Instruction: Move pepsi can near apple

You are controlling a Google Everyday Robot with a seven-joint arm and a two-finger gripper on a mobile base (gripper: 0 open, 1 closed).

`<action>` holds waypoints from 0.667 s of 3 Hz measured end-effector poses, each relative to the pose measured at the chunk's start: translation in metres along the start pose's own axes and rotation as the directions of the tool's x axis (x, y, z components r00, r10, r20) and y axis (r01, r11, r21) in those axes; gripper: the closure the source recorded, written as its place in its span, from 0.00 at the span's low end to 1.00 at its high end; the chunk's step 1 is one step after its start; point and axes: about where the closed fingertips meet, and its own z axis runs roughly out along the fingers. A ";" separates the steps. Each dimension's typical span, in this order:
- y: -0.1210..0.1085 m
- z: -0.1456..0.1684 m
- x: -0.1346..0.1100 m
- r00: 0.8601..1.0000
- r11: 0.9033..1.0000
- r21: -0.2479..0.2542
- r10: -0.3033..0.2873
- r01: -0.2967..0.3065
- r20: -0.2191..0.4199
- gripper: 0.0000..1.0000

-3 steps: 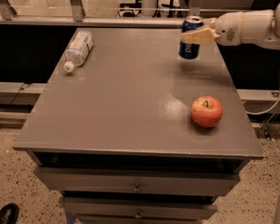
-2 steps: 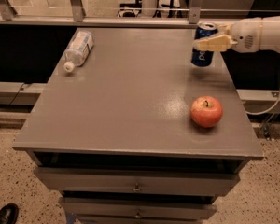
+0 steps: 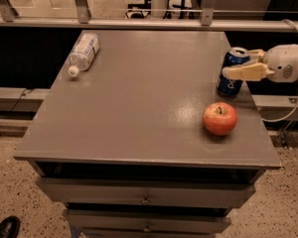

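Clasping the upright pepsi can [image 3: 229, 86], gripper [image 3: 237, 63] hangs beyond apple [image 3: 220, 118].

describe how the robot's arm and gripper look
The two-finger gripper, at the grey table's right edge, has cream-yellow, tapered fingers. Behind it sits a rounded white wrist housing with a small grey speckled patch; a thin pale cable loops alongside.

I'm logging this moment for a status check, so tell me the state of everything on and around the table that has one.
pepsi can: upright, clamped near the right edge of the table, behind the apple.
gripper: shut on the pepsi can, reaching in from the right.
apple: resting on the table, stem up, untouched.
water bottle: lying on its side at the back left, capped.
drawers: closed.
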 end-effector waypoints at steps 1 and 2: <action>0.016 -0.007 0.005 0.999 0.997 -0.061 -0.043 0.045 0.033 0.88; 0.036 -0.014 0.003 0.992 0.981 -0.158 -0.108 0.117 0.064 0.56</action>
